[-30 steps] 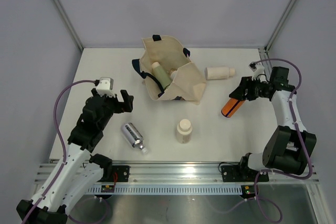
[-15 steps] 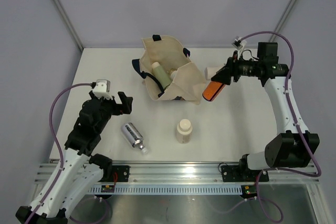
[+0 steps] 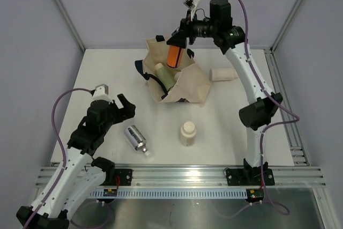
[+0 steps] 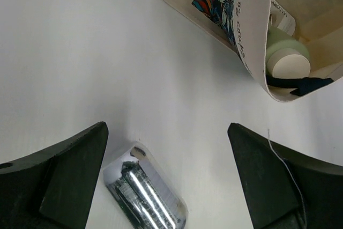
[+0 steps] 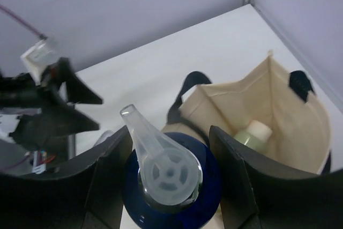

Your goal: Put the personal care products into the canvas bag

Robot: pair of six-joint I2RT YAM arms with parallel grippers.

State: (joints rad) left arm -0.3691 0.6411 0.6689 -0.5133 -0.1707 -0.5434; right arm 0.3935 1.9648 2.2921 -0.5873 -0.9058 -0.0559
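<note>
My right gripper [image 3: 179, 40] is shut on the small orange bottle [image 3: 173, 56] and holds it upright in the air above the open canvas bag [image 3: 188, 81]. In the right wrist view the bottle's dark cap and clear pump top [image 5: 167, 172] sit between the fingers, and the bag [image 5: 289, 105] lies below with a pale green bottle [image 5: 253, 131] inside. My left gripper [image 3: 127, 105] is open over the table, just beyond the shiny silver bottle [image 3: 136, 139] lying on its side. The silver bottle [image 4: 144, 191] shows between the spread fingers [image 4: 59, 175], untouched.
A beige bottle [image 3: 224, 73] lies right of the bag. A cream-white bottle [image 3: 187, 133] stands near the front, between the arms. Grey walls close off the table at the back and sides. The bag's printed panel [image 4: 225, 4] faces my left gripper.
The right arm swung up and to the left from the table's right side, carrying the orange bottle to above the bag. The left arm barely shifted.
</note>
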